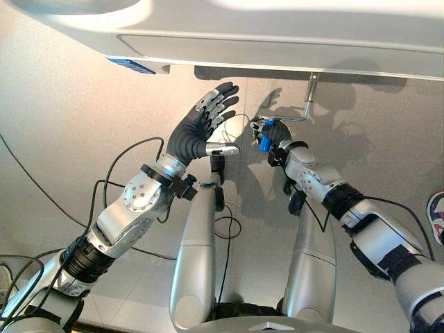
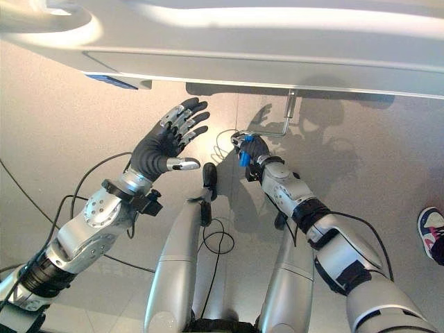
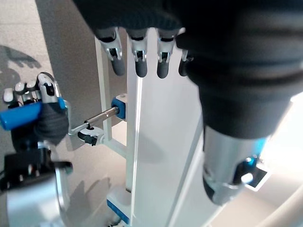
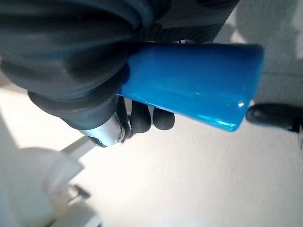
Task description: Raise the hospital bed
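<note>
Below the hospital bed [image 1: 277,35], right robot hand [image 1: 276,133] clenched round the crank's level blue handle [image 1: 263,141]; left robot hand [image 1: 201,125] spread

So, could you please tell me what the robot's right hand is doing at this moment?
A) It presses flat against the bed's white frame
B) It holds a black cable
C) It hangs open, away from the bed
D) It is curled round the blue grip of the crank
D: the right hand has its fingers wrapped round the blue grip of the metal crank under the bed frame, while the left hand is open, holding nothing.
</note>
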`<state>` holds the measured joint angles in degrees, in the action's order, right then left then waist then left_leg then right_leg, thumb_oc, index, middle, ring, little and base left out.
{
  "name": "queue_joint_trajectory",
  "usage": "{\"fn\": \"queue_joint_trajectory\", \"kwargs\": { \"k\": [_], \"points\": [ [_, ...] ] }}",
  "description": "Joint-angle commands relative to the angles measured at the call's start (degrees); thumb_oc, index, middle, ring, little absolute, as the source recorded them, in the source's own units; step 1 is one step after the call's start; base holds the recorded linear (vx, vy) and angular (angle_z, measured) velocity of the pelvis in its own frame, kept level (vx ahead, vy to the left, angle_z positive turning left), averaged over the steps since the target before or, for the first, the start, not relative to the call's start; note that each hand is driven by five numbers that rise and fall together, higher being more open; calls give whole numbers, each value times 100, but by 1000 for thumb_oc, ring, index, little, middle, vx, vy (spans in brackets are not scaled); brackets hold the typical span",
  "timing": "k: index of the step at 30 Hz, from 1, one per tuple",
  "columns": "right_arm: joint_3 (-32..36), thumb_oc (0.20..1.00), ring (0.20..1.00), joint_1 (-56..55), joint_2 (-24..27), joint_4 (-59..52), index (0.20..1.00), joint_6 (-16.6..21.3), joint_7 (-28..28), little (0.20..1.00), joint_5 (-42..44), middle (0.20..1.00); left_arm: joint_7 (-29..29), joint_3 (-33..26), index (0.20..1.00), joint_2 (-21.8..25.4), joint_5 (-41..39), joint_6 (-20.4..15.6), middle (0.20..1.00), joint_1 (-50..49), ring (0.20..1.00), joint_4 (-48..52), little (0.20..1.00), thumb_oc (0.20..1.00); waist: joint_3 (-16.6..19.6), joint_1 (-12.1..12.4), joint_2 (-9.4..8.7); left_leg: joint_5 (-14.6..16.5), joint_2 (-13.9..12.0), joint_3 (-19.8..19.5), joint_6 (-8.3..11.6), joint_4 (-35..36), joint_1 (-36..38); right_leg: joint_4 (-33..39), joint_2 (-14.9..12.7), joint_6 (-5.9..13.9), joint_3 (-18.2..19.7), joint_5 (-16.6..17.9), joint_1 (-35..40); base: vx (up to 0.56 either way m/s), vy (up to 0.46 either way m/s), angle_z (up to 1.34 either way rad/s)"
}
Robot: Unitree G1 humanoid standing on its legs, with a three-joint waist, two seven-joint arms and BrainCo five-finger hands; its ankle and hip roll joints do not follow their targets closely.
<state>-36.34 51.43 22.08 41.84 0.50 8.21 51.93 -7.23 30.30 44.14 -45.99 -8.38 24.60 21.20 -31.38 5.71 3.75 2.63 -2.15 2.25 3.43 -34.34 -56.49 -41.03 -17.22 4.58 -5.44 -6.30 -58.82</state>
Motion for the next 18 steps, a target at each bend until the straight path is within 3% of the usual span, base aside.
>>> {"fn": "queue_joint_trajectory", "kwargs": {
  "k": [1, 9, 18],
  "points": [
    [309, 200, 200, 968, -261, 461, 200, 163, -107, 200, -361, 200, 143, 52, 1000, -337, -193, -420, 1000, -41, 1000, 646, 1000, 1000, 158, 56, 528, -104, 184, 59, -171, 308, 54, 215, -51, 277, 146, 402, 85, 12, 14, 5],
    [978, 200, 200, 966, 50, 2437, 200, 2, -163, 200, -818, 200, 288, 171, 1000, -480, -280, -472, 1000, 91, 1000, 590, 1000, 1000, 158, 95, 781, -96, 272, 46, -114, -28, -191, -247, -70, 254, 284, 290, -176, 20, 9, 7],
    [1409, 200, 200, 556, 586, 2969, 200, 2, -243, 200, -1093, 200, 443, 318, 1000, -649, -274, -459, 1000, 117, 1000, 533, 1000, 1000, 158, 73, 966, -105, 290, 76, -50, -419, -454, -659, -138, 255, 385, 271, -448, 20, -11, 7]
  ]
}}
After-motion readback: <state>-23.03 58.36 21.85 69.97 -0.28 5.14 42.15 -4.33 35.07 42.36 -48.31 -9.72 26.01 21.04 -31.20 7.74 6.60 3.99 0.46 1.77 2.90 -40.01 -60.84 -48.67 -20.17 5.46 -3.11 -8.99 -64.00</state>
